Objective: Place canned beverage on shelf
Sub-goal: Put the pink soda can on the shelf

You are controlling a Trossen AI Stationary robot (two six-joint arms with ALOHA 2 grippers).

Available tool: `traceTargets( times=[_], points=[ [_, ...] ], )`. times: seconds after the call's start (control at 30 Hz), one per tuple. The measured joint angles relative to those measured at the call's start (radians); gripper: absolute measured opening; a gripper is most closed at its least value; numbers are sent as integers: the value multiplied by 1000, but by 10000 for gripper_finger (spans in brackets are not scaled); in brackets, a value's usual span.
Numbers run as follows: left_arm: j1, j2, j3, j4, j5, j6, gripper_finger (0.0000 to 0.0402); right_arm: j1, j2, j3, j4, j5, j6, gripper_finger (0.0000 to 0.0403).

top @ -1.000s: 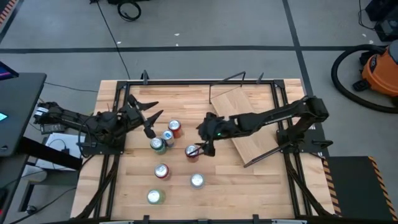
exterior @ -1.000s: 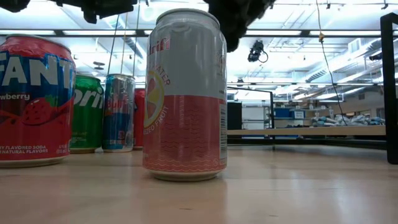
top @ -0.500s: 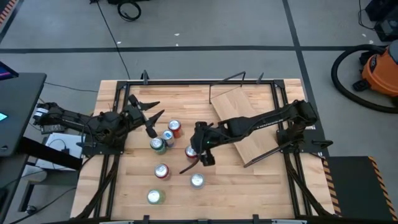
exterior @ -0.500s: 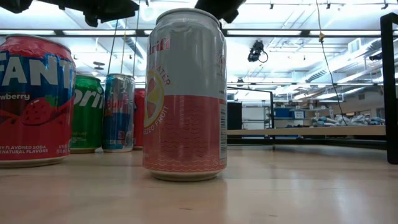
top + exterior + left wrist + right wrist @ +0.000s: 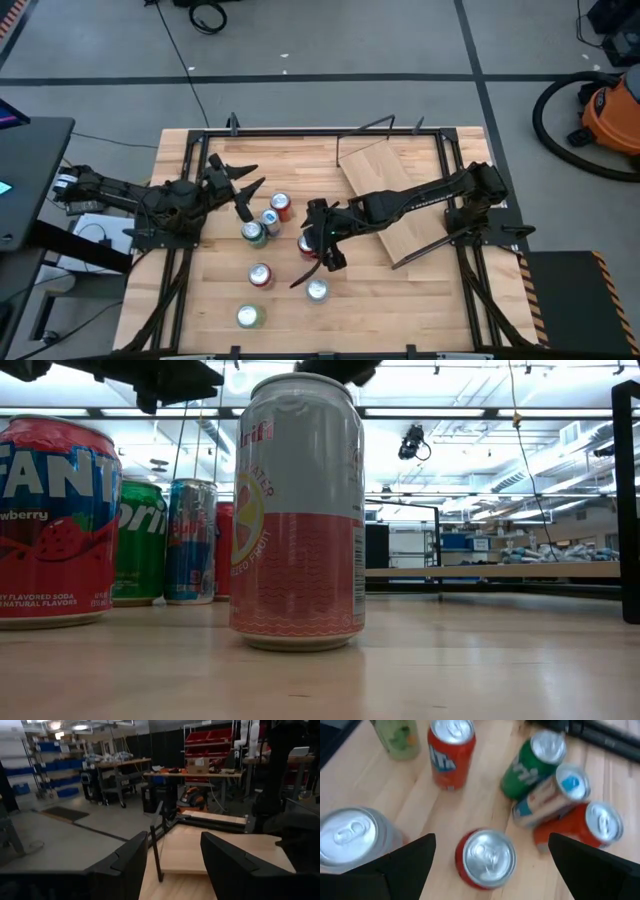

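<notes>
Reaching stage: right gripper (image 5: 318, 263) poised with jaws spread wide above the red can (image 5: 482, 857) standing on the table (image 5: 390, 310), not yet on the shelf (image 5: 385, 185); left gripper (image 5: 243, 190) waiting half-open, holding nothing; next, lowering around it and closing.

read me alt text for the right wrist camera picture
The right gripper hangs open above a red can standing on the wood table. Around it stand a silver-topped can, a Fanta can, a green can and others.
</notes>
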Motion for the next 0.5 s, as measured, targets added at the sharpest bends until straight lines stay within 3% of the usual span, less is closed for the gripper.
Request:
traceTargets(
  times=[0.17, 0.33, 0.5],
  points=[
    [-7, -1, 0, -72, -1, -82, 194, 1, 59, 87, -25, -16, -29, 399],
    [-32, -1, 0, -119, 0, -112, 194, 20, 140, 222, -182, -23, -50, 395],
    [-42, -2, 0, -128, 0, -111, 194, 55, 157, 307, -255, -93, -41, 384]
  ],
)
